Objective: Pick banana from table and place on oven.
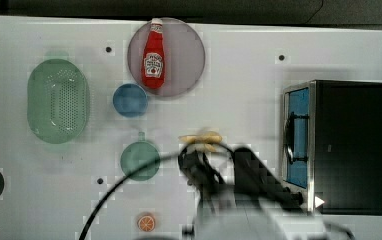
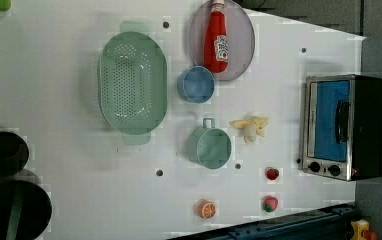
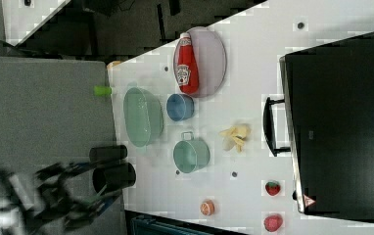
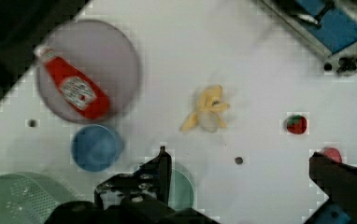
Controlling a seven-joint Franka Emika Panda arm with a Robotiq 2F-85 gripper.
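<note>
The small pale yellow toy banana (image 2: 250, 127) lies flat on the big white desk (image 2: 54, 90), with its peel flaps spread out. It sits between the round green cup with a handle (image 2: 210, 146) and the boxy toaster oven (image 2: 344, 127), apart from both. Nothing touches it.

The robot's hand (image 4: 237, 172) hangs above the desk with its two dark fingers (image 4: 162, 168) spread wide and nothing between them. I think it is open like this so it can come down around the banana.

The oven's flat black top (image 1: 354, 145) is bare, so the banana would have room there. The task looks like it is just starting.

The red ketchup bottle (image 1: 154, 55) lies on a grey round plate (image 1: 189, 60), well away. Two small red fruits (image 2: 272, 174) sit near the oven and should be left alone.
</note>
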